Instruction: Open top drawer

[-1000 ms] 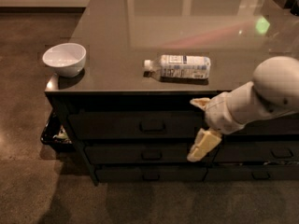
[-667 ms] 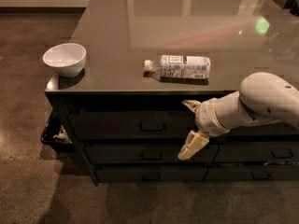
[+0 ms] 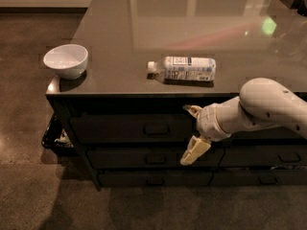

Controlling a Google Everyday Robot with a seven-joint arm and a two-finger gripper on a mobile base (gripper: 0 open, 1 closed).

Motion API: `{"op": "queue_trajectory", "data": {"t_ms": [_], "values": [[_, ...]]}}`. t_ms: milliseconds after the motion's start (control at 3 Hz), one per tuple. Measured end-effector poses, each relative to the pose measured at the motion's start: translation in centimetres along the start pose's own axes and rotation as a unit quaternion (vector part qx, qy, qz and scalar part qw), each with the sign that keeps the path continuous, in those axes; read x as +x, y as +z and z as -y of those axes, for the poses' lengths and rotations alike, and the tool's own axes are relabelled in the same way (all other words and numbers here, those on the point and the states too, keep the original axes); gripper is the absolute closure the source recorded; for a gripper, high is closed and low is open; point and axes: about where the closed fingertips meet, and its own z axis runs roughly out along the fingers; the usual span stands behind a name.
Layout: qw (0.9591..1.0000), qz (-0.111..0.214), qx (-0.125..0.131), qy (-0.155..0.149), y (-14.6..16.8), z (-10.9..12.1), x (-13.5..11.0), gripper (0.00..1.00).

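Top drawer point(image 3: 115, 128) sits closed, the pincer point(image 3: 186, 134) spread wide just right of its handle point(image 3: 157, 129).

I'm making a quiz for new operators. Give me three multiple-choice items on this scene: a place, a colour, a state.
1. Where is the gripper? A) on the floor B) just right of the handle on the top drawer C) inside a drawer
2. The bowl's colour? A) white B) red C) black
3. The bottle is A) upright B) lying on its side C) in the bowl
1 B: it hangs beside the handle. 2 A: pale against the dark counter. 3 B: its cap points left.
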Motion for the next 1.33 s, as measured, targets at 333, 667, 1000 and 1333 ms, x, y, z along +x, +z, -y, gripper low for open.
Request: {"op": "queue_trajectory", "data": {"t_ms": [333, 667, 1000, 1333], "values": [[0.9998, 0.020, -0.007, -0.008, 3.5, 0.3, 1.5, 0.00], [0.9992, 0.028, -0.012, -0.024, 6.7, 1.0, 2.3, 0.00], [0.9986, 0.027, -0.014, -0.044, 8.9, 1.9, 2.1, 0.00], [0.9986, 0.027, -0.014, -0.044, 9.0, 1.9, 2.1, 0.00]]}}
